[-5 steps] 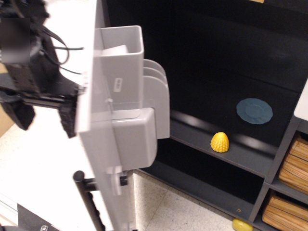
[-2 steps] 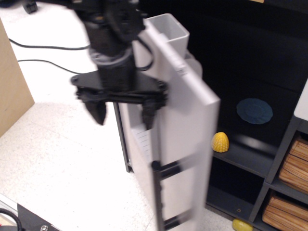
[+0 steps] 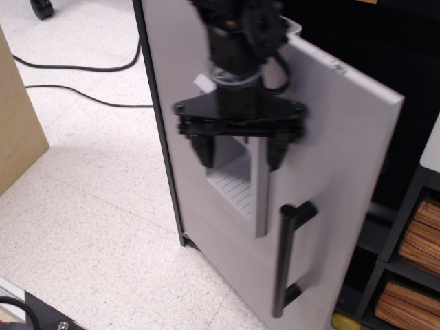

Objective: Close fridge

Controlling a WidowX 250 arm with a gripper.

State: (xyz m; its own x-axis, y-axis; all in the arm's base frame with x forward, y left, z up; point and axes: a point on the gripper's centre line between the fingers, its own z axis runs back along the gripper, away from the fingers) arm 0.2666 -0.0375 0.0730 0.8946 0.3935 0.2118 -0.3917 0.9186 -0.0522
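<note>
The fridge's light-grey door (image 3: 344,165) fills the middle of the view, swung most of the way toward the dark cabinet, with a narrow gap of black interior (image 3: 405,69) still showing on the right. Its recessed dispenser panel (image 3: 237,179) and black vertical bar handle (image 3: 283,258) face me. My black gripper (image 3: 240,152) hangs in front of the door over the dispenser recess, fingers spread and holding nothing. Whether it touches the door cannot be told. The inner bins are hidden behind the door.
A dark shelf unit with wood-grain drawer fronts stands at the lower right. A yellow object (image 3: 346,321) lies on the floor by the door's bottom corner. A wooden panel (image 3: 19,124) stands at the left. Black cables (image 3: 75,69) run over the speckled floor.
The door has swung far toward the cabinet, from edge-on with its bins showing to nearly shut. My gripper moved right with it and now sits over the dispenser panel.
</note>
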